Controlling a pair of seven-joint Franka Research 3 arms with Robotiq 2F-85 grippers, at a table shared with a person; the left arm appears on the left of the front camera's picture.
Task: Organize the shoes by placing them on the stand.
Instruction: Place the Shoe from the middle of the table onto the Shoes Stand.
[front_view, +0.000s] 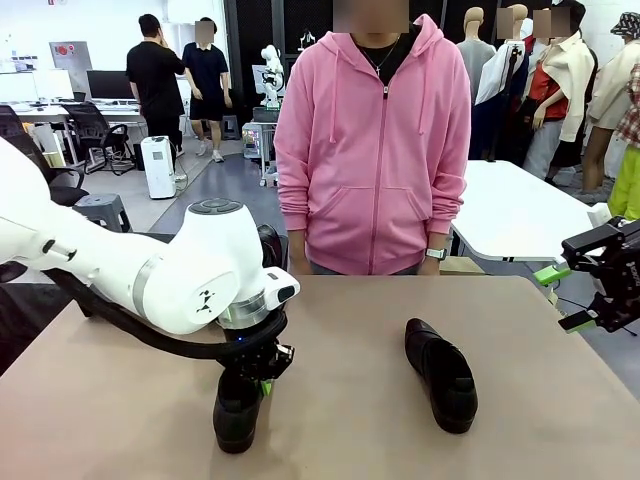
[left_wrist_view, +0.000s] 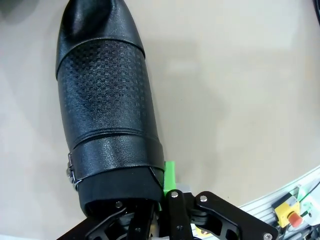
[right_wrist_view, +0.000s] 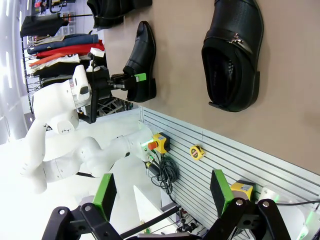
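Tan desk (front_view: 350, 440), smooth and plain. Two black shoes directly on it, well apart, with tan top showing between them. Left shoe (front_view: 236, 412) close to the near edge, heel toward that edge; textured upper, smooth band with a small metal fitting across the instep. Right shoe (front_view: 441, 376) nearer the middle, upright on its sole, lying at an angle, opening facing up. Toward the far left, a dark shape (right_wrist_view: 116, 11) on the top, cropped, not identifiable.

Tan tabletop (front_view: 360, 420) in front; grey floor (front_view: 230, 180) beyond it; a white table (front_view: 520, 210) at right; a black office chair (front_view: 95, 125) and a monitor (front_view: 105, 83) far left; white wall (front_view: 100, 30) behind
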